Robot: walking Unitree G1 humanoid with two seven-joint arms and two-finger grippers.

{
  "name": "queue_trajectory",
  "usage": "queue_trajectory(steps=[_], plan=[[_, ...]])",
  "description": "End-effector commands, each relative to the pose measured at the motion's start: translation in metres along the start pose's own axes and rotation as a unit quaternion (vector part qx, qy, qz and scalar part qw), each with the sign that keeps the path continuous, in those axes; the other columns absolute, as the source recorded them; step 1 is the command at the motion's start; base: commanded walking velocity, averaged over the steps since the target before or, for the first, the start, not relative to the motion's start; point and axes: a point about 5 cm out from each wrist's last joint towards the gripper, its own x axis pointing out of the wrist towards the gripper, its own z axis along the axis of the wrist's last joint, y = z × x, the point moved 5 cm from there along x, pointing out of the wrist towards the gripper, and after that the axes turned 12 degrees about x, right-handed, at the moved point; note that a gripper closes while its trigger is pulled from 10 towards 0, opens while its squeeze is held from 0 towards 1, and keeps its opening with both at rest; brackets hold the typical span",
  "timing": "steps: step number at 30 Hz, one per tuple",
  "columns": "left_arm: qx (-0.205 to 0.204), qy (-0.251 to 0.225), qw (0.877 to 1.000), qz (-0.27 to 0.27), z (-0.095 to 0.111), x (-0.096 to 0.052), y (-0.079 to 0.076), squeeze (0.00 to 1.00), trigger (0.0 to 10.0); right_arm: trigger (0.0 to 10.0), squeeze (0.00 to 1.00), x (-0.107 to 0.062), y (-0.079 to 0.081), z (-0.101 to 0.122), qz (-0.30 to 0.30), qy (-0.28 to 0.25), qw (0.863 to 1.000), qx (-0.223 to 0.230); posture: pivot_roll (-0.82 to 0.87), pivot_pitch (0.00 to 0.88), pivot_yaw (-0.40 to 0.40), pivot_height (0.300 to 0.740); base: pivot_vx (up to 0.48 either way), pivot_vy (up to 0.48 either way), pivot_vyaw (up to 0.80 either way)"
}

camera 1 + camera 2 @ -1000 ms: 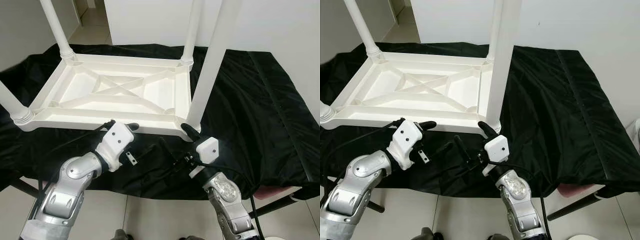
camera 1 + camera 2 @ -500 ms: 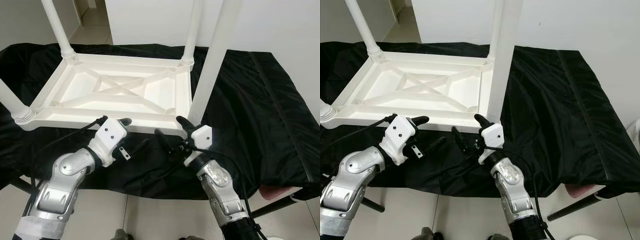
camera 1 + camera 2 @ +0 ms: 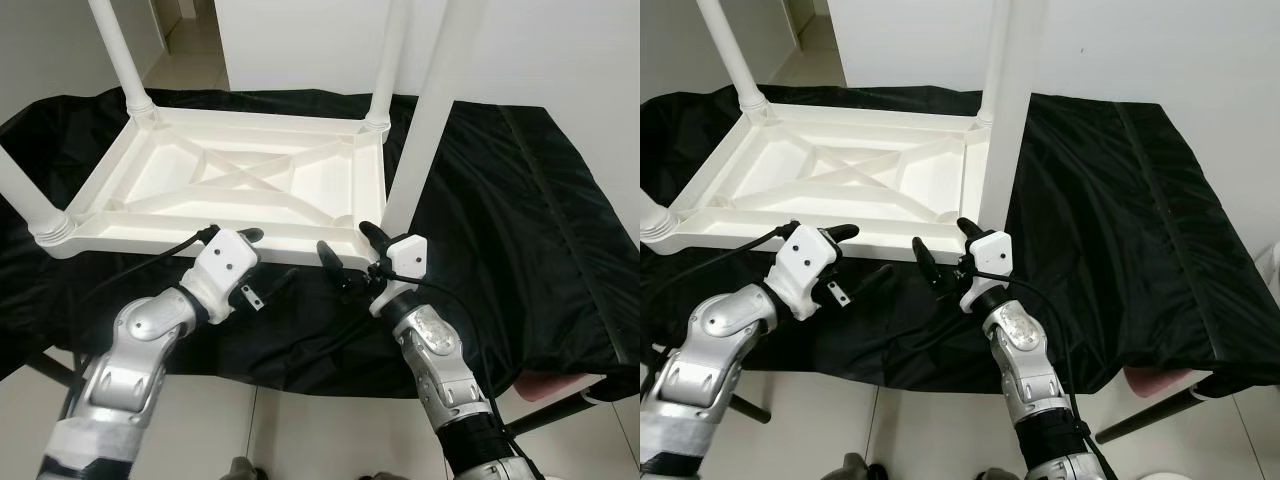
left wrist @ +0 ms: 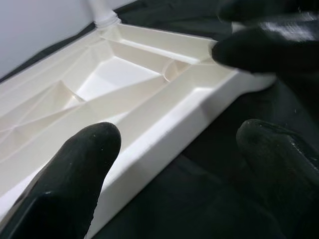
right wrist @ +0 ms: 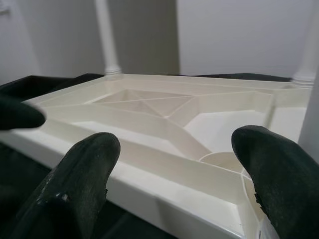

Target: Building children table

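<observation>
A white children's table (image 3: pixel 300 190) lies upside down on a black cloth (image 3: pixel 500 200), its legs pointing up. The nearest leg (image 3: pixel 425 110) rises from the front right corner. My left gripper (image 3: pixel 265 260) hovers open just before the table's front rim (image 4: pixel 164 119), one finger over the rim and the other above the cloth. My right gripper (image 3: pixel 346 245) stands open at the front right corner beside that leg, nothing between its fingers (image 5: pixel 84 174). The two grippers are close together. The table's ribbed underside (image 5: pixel 149 124) lies ahead of both.
The cloth-covered surface ends just behind my grippers, with tiled floor (image 3: pixel 300 430) below. A pink object (image 3: pixel 560 385) pokes out under the cloth at the front right. A white wall stands behind, and a doorway opens at the back left.
Both grippers have moved forward to the table's front rim. The right one closed in on the front right corner. The table has not moved.
</observation>
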Motion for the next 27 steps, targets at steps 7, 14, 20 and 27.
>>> queue_trajectory(steps=[7, 14, 20, 27], plan=[[0.025, 0.066, 0.987, 0.143, -0.016, 0.012, 0.024, 0.00, 10.0, 10.0, 0.00, -0.007, -0.042, 0.003, -0.106, -0.011, 0.994, -0.007, -0.09, 0.096, 0.047, 0.740, 0.000, 0.000, 0.00], [0.042, 0.091, 0.983, 0.157, -0.022, 0.022, 0.026, 0.00, 10.0, 10.0, 0.00, -0.014, -0.074, 0.007, -0.186, -0.023, 0.982, -0.012, -0.10, 0.108, 0.059, 0.740, 0.000, 0.000, 0.00], [0.052, 0.104, 0.980, 0.163, -0.026, 0.024, 0.028, 0.00, 10.0, 10.0, 0.00, -0.020, -0.093, 0.015, -0.211, -0.028, 0.977, -0.026, -0.11, 0.112, 0.066, 0.740, 0.000, 0.000, 0.00], [0.060, 0.122, 0.976, 0.170, -0.031, 0.027, 0.034, 0.00, 10.0, 10.0, 0.00, -0.025, -0.115, 0.026, -0.229, -0.032, 0.972, -0.046, -0.11, 0.114, 0.069, 0.740, 0.000, 0.000, 0.00]])
